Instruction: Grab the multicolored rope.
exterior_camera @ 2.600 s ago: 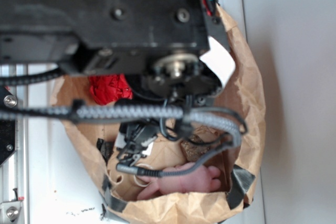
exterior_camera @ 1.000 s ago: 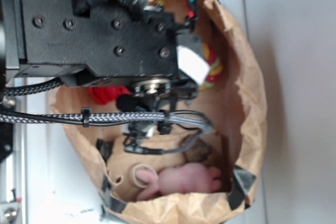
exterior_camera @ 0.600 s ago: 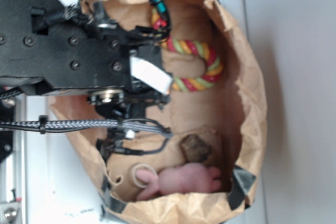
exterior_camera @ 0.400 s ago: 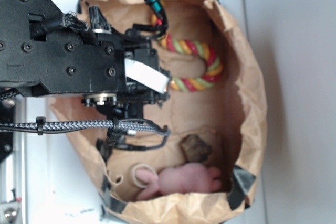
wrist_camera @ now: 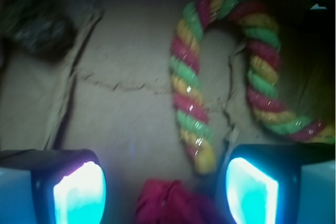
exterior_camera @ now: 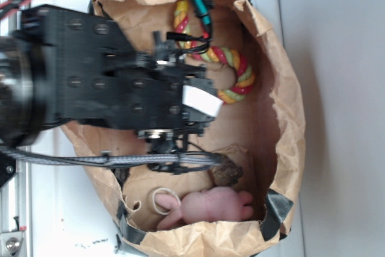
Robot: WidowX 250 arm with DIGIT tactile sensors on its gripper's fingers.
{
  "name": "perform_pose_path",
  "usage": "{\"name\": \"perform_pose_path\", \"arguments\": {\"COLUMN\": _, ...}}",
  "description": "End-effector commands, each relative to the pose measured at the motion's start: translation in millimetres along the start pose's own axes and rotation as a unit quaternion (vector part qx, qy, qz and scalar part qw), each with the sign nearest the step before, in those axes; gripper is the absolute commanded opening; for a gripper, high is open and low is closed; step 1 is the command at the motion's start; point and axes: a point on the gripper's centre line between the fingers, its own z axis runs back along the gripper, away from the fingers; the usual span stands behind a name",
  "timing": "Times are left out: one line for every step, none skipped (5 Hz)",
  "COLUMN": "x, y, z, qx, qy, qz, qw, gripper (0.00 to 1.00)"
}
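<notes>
Two glowing fingertips [wrist_camera: 79,195] of the gripper [wrist_camera: 165,192] stand wide apart at the bottom of the wrist view, with nothing between them but bare brown paper, the rope's yellow end and a bit of red fabric [wrist_camera: 168,205] at the lower edge. The multicolored rope [wrist_camera: 191,108] lies on the floor of the paper bag [exterior_camera: 283,118], bent in a hook: one limb runs down toward the right fingertip and ends just beside it, the other curves round and runs off behind that fingertip at the right edge. The rope is not held by the fingers; it lies free on the paper.

In the exterior view the rope [exterior_camera: 237,70] shows in the bag's upper part, near the far rim, partly hidden by the black arm [exterior_camera: 120,82] that reaches over the bag from the left. A cable bundle [exterior_camera: 108,161] crosses under the arm. Toward the bag's lower edge lie a pink soft toy [exterior_camera: 213,206], a dark brown lump [exterior_camera: 225,174] just above it, and a thin beige string loop [exterior_camera: 163,201] touching the toy's left side.
</notes>
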Motion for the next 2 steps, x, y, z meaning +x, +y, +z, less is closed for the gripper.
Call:
{"name": "perform_pose_path", "arguments": {"x": 28.7, "y": 0.9, "z": -3.4, "qx": 0.021, "qy": -0.018, "qz": 0.006, "qw": 1.0, "gripper": 1.0}}
{"name": "perform_pose_path", "arguments": {"x": 37.5, "y": 2.2, "z": -12.7, "qx": 0.032, "qy": -0.021, "qz": 0.013, "qw": 0.999, "gripper": 1.0}}
